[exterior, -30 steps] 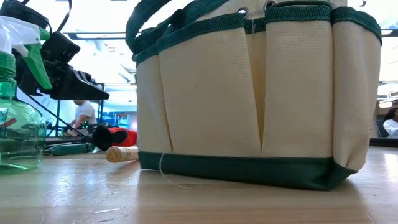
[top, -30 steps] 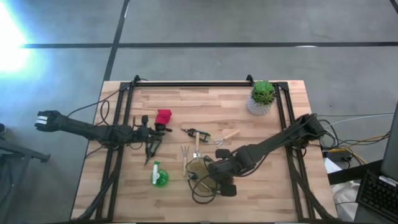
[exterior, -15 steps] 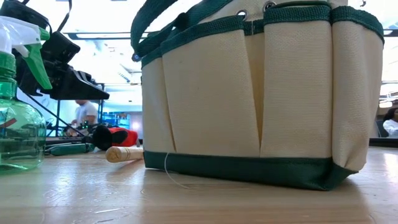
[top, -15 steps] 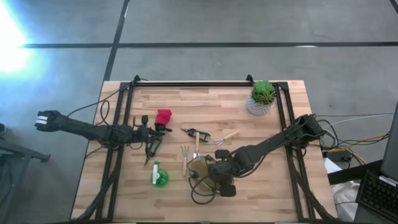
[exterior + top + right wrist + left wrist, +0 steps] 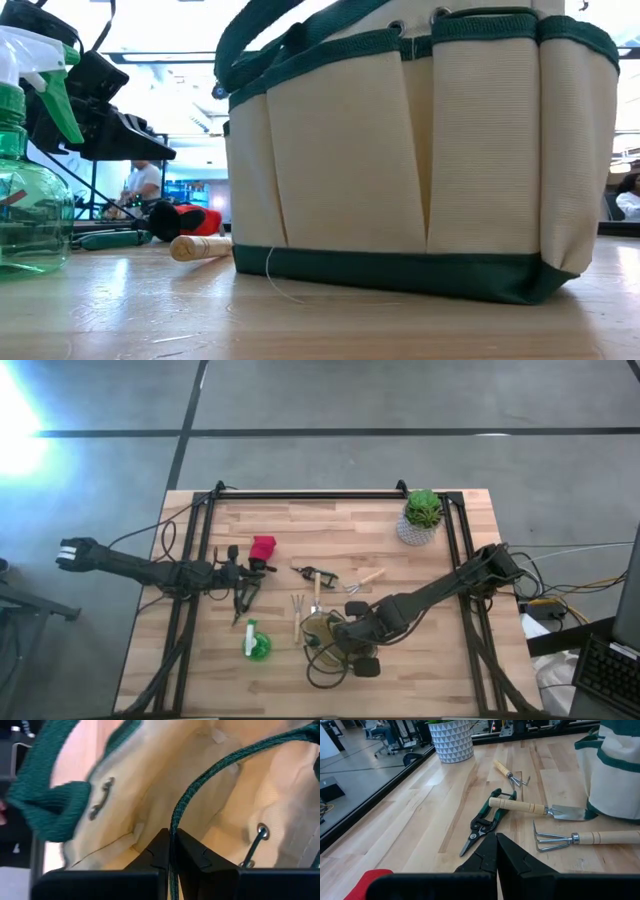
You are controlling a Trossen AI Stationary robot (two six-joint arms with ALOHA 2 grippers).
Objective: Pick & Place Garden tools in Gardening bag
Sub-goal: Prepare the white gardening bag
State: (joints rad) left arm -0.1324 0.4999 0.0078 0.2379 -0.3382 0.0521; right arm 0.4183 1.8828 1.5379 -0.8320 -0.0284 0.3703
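Observation:
The gardening bag [image 5: 325, 635] [image 5: 420, 160], cream cloth with green trim, stands on its base near the table's front middle. My right gripper [image 5: 338, 638] [image 5: 171, 836] is over its mouth, shut on a green strap. On the table lie a fork [image 5: 575, 839], a trowel [image 5: 535, 809], pruners [image 5: 485, 820], a small rake [image 5: 510, 774], a red glove [image 5: 263, 548] and a green spray bottle [image 5: 256, 642]. My left gripper [image 5: 240, 575] [image 5: 496, 852] is shut and holds nothing, just left of the tools. My right gripper pinches a green webbing strap [image 5: 173, 820] of the bag between its two fingers, seen edge-on. The fingers come from above and point down into the bag's open mouth. The bag stays upright with its base on the table.
A green plant in a whitish patterned pot [image 5: 420, 520] stands at the far right. Black frame rails [image 5: 300, 495] run along the table's far edge and both sides. In the low view a person [image 5: 140, 185] shows in the room beyond.
In the low view the bag's left side has shifted a little toward the table's right, and its strap loop has moved with it. The base stays on the table. The tools have not moved.

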